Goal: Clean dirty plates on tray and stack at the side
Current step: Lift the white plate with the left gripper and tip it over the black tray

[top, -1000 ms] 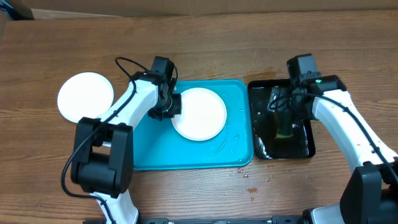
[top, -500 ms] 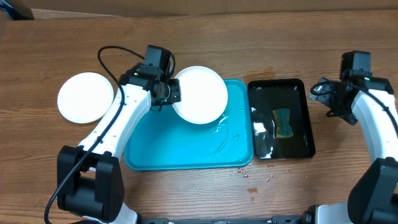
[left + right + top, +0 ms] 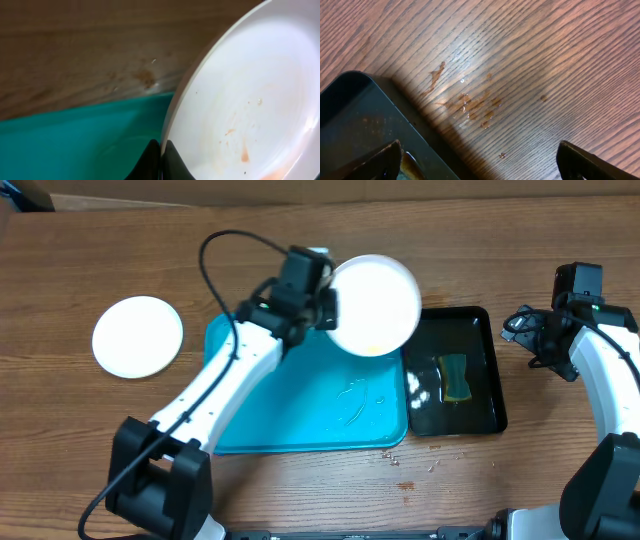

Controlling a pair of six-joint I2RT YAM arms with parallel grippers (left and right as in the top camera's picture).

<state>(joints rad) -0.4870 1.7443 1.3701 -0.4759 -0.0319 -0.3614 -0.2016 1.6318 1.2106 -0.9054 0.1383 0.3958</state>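
Note:
My left gripper [image 3: 326, 308] is shut on the rim of a white plate [image 3: 373, 304] and holds it in the air over the far right corner of the turquoise tray [image 3: 270, 410], reaching over the black tray's left edge. In the left wrist view the plate [image 3: 245, 95] shows faint brown-red smears, and the black fingers [image 3: 172, 159] pinch its edge above the tray [image 3: 70, 145]. Another white plate [image 3: 137, 336] lies on the table left of the tray. My right gripper [image 3: 524, 334] hangs open and empty beside the black tray's far right corner; its jaws [image 3: 482, 160] stand wide apart.
A glossy black tray [image 3: 490, 330] right of the turquoise one holds dark liquid and a yellow-green sponge [image 3: 457, 377]. Water streaks lie on the turquoise tray floor. Wet brown drops [image 3: 470, 105] mark the wood by the black tray's corner [image 3: 355, 110].
My left arm lifted the plate off the turquoise tray and carried it right and back, toward the black tray. My right arm pulled out of the black tray to the right, leaving the sponge there.

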